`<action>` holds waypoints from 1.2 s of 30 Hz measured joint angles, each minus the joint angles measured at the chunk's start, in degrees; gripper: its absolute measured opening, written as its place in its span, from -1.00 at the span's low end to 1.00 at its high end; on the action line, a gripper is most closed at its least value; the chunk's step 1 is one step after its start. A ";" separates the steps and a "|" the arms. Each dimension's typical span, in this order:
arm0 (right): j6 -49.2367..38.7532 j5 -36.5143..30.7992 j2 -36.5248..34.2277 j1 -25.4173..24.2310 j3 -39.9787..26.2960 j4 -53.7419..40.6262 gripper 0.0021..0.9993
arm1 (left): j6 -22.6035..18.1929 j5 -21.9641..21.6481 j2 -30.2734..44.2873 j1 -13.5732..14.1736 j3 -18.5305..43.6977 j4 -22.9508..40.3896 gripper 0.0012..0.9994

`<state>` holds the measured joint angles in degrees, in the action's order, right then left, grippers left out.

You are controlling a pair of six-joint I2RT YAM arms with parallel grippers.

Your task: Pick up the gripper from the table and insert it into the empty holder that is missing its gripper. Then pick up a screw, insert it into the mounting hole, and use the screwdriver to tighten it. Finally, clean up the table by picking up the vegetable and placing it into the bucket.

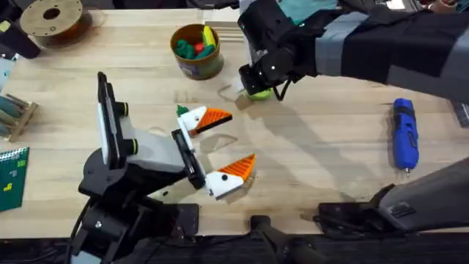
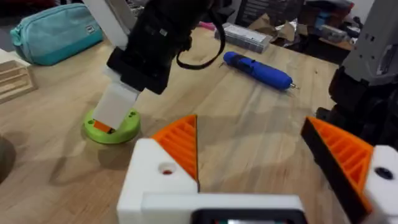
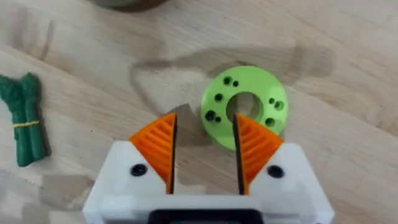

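Orange-padded fingers point(image 3: 168, 152) of the right gripper point(image 3: 205, 149) stood spread, one pad over the rim of the single green ring point(image 3: 244, 107) on the desk point(image 3: 336, 149), pinching nothing. Beside the ring, toward the left arm, one dark green vegetable point(image 3: 25, 119) lay on bare wood, well apart from the fingers. Near the ring, the left gripper point(image 1: 223, 143) held its two fingers wide apart and empty, with open desk between them. One blue screwdriver point(image 1: 404, 133) lay well apart from the ring, close to the desk's right edge. One bucket point(image 1: 196, 51) stood just beyond the ring, with coloured toys inside. No writing could be read.
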<state>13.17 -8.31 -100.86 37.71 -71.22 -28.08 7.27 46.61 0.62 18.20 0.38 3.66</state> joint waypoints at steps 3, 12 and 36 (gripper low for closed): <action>0.02 -0.67 -0.16 -0.02 0.00 0.43 -0.05 | 0.00 0.00 0.00 0.00 0.00 0.02 0.97; 0.04 -0.95 -2.40 0.13 0.00 0.97 -0.18 | 0.00 0.02 0.00 0.00 0.00 0.00 0.97; 0.09 -2.73 -4.96 1.05 -0.28 1.64 -0.97 | 0.00 0.15 0.00 0.00 0.00 0.02 0.97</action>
<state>13.26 -11.04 -105.82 38.76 -71.50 -26.44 7.27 46.76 0.62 18.20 0.38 3.68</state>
